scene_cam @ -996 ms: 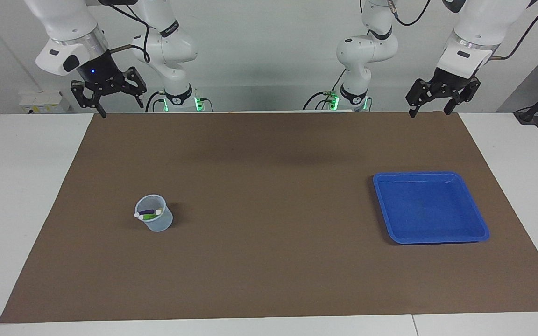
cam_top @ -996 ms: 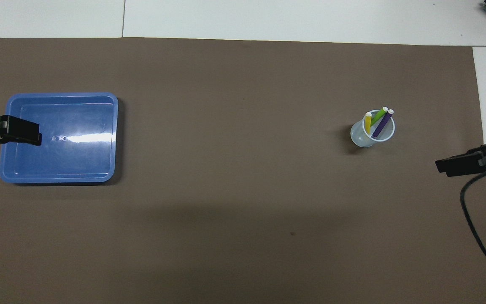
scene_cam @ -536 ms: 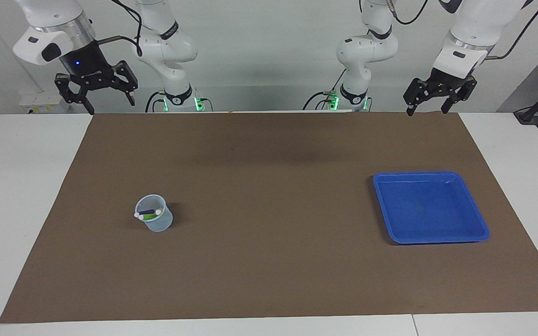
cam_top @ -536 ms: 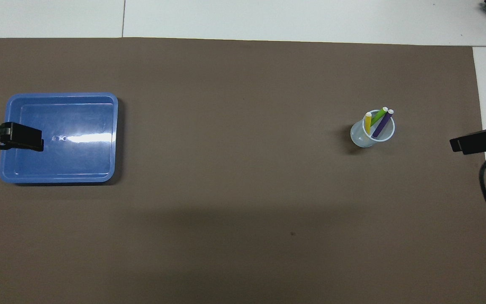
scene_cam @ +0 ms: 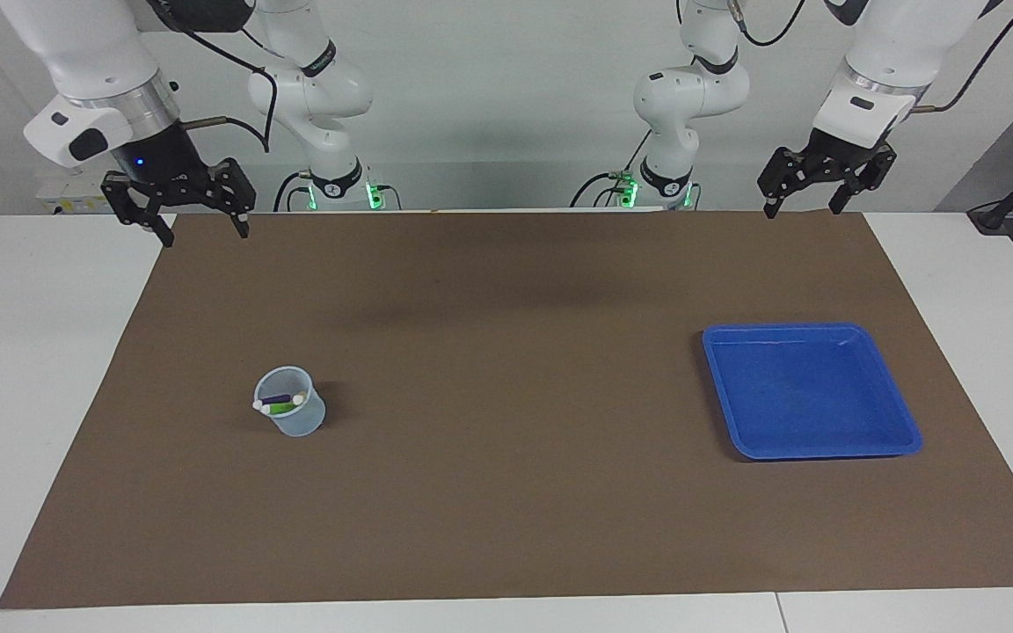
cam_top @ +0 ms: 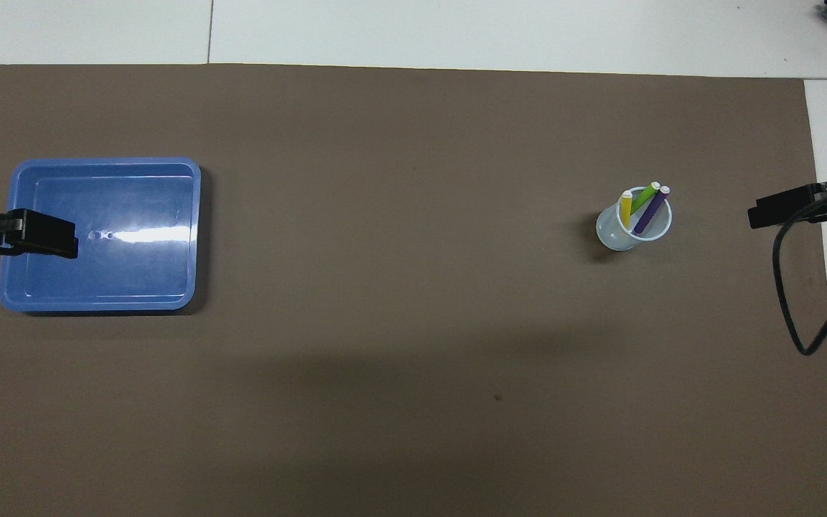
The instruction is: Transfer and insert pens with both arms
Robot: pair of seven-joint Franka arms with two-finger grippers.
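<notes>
three pens [cam_top: 642, 206], yellow, green and purple, lean upright in a small clear cup [scene_cam: 291, 413] on a brown mat [scene_cam: 515, 492] toward the right arm's end of the worktop [scene_cam: 32, 369]; they look light, stiff and smooth, so best pinched across the barrel just below the pale tips that stick above the rim, while the cup itself looks light enough to tip. a blue tray [scene_cam: 902, 418] lies bare toward the left arm's end, well apart from the cup, with open mat between them. the right gripper [scene_cam: 201, 231] and left gripper [scene_cam: 804, 208] hang released and holding nothing, high over the mat's edge nearest the robots.
</notes>
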